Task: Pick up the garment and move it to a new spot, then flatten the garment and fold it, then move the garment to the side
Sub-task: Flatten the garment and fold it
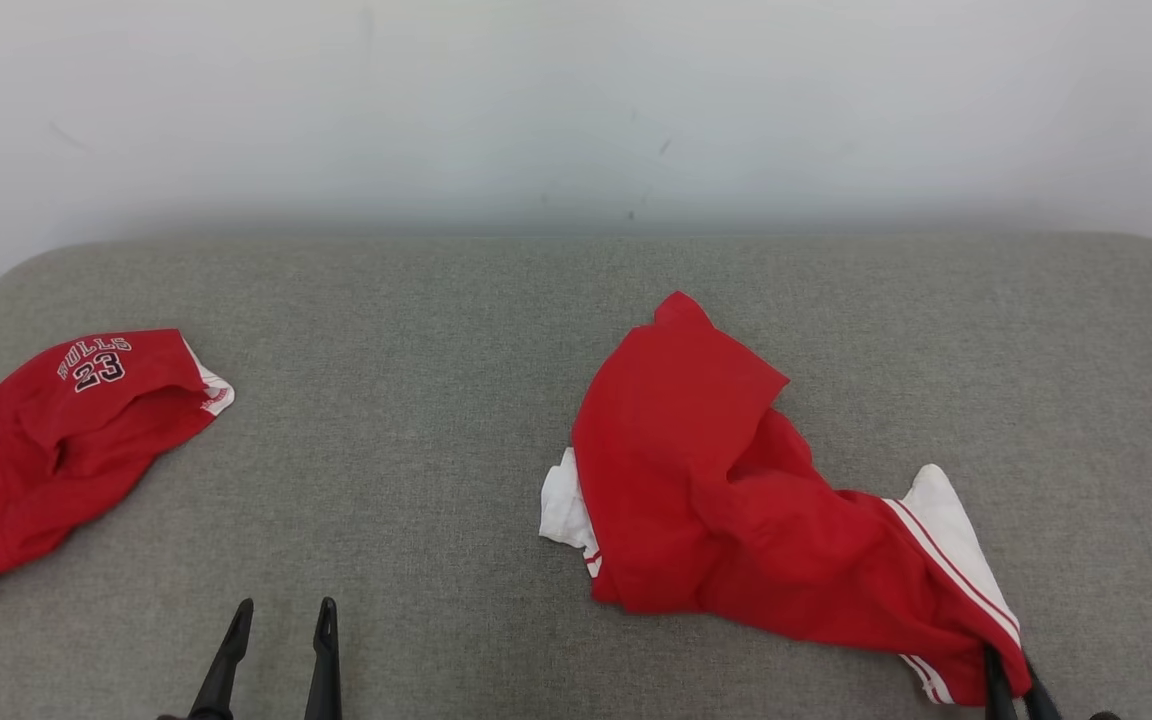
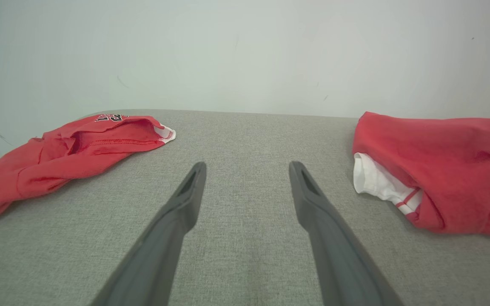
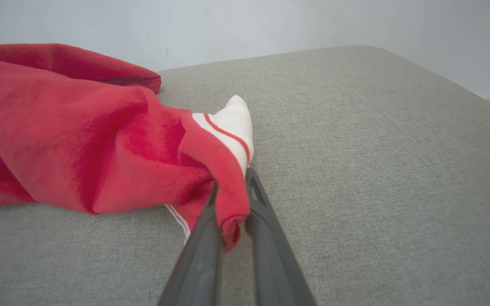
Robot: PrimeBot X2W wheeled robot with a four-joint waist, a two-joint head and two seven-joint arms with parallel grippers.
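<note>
The garment (image 1: 736, 490) is red with white trim and lies crumpled at the middle right of the grey surface; it also fills the left of the right wrist view (image 3: 79, 136) and lies at the right of the left wrist view (image 2: 440, 170). My right gripper (image 1: 1014, 675) is at the lower right, shut on the garment's near red-and-white edge, with the cloth pinched between its fingers (image 3: 232, 191). Low on the left, my left gripper (image 1: 281, 625) stands open over bare fabric, fingers spread wide (image 2: 247, 170), with nothing between them.
A second red garment (image 1: 56, 440) with "BULLS 23" lettering lies at the far left edge, also visible at the left of the left wrist view (image 2: 70, 153). The grey padded surface (image 1: 416, 330) ends at a pale wall (image 1: 576, 110) behind.
</note>
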